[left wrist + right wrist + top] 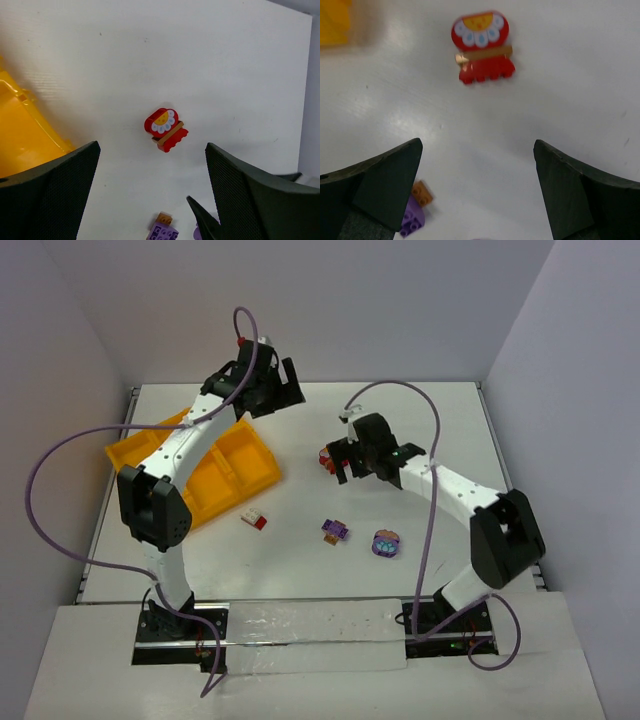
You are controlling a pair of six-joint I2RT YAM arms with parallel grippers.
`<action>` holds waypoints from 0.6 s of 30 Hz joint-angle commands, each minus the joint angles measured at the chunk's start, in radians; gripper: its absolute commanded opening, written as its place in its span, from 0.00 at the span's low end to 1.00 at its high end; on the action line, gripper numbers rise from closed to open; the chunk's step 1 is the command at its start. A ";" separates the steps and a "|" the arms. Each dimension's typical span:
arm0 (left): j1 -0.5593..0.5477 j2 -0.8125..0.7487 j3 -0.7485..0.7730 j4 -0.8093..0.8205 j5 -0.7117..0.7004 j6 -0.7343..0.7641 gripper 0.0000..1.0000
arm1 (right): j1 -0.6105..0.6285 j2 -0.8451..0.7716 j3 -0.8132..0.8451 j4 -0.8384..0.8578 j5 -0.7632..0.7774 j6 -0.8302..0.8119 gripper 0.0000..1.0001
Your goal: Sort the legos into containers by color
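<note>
Right end effector [477, 145] spread wide near the red lego [482, 47] — light, rigid, likely slick — pinch across its straight lower sides

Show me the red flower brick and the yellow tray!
red flower brick [168, 132]: left wrist view, on its brown middle band.
yellow tray [250, 462]: top external view, on a bare compartment floor.

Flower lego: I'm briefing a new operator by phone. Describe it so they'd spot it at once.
Find the yellow tray, left on the table. To its right, by the right gripper, lies the flower lego. Unlike the other red lego beside the tray, it has white petals round a yellow centre and a tan bar.
</note>
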State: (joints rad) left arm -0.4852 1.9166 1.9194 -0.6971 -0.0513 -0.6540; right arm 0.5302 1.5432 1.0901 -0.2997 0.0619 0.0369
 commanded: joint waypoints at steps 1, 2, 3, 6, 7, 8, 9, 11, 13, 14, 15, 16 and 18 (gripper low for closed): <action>0.010 -0.056 -0.008 -0.034 -0.001 0.010 0.95 | -0.004 0.124 0.148 0.037 -0.093 -0.164 1.00; 0.010 -0.058 -0.016 -0.036 -0.004 0.012 0.95 | -0.004 0.154 0.169 0.037 -0.118 -0.183 1.00; 0.010 -0.063 -0.023 -0.038 -0.008 0.015 0.95 | -0.004 0.181 0.189 0.038 -0.133 -0.196 1.00; 0.013 -0.079 -0.050 -0.038 -0.015 0.023 0.95 | -0.004 0.257 0.244 0.048 -0.083 -0.212 1.00; 0.016 -0.085 -0.060 -0.038 -0.012 0.027 0.95 | -0.004 0.283 0.262 0.048 -0.068 -0.222 1.00; 0.017 -0.092 -0.066 -0.039 -0.008 0.024 0.95 | -0.004 0.298 0.282 0.047 -0.067 -0.240 1.00; 0.018 -0.096 -0.078 -0.037 -0.004 0.024 0.95 | -0.004 0.324 0.292 0.047 -0.064 -0.248 1.00; 0.020 -0.109 -0.095 -0.028 -0.001 0.026 0.95 | -0.004 0.359 0.318 0.043 -0.063 -0.260 1.00; 0.020 -0.116 -0.100 -0.027 -0.005 0.027 0.95 | -0.004 0.391 0.345 0.037 -0.065 -0.271 1.00; 0.020 -0.117 -0.097 -0.029 -0.008 0.028 0.95 | -0.005 0.401 0.351 0.040 -0.065 -0.273 1.00; 0.021 -0.117 -0.093 -0.032 -0.011 0.030 0.95 | -0.005 0.412 0.357 0.042 -0.065 -0.276 1.00; 0.022 -0.117 -0.089 -0.036 -0.013 0.030 0.95 | -0.004 0.426 0.367 0.042 -0.065 -0.282 1.00; 0.022 -0.120 -0.085 -0.039 -0.015 0.032 0.96 | -0.008 0.446 0.384 0.027 -0.036 -0.291 1.00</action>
State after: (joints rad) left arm -0.4680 1.8748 1.8141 -0.7336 -0.0555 -0.6419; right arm 0.5294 1.9592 1.4037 -0.2776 -0.0074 -0.2099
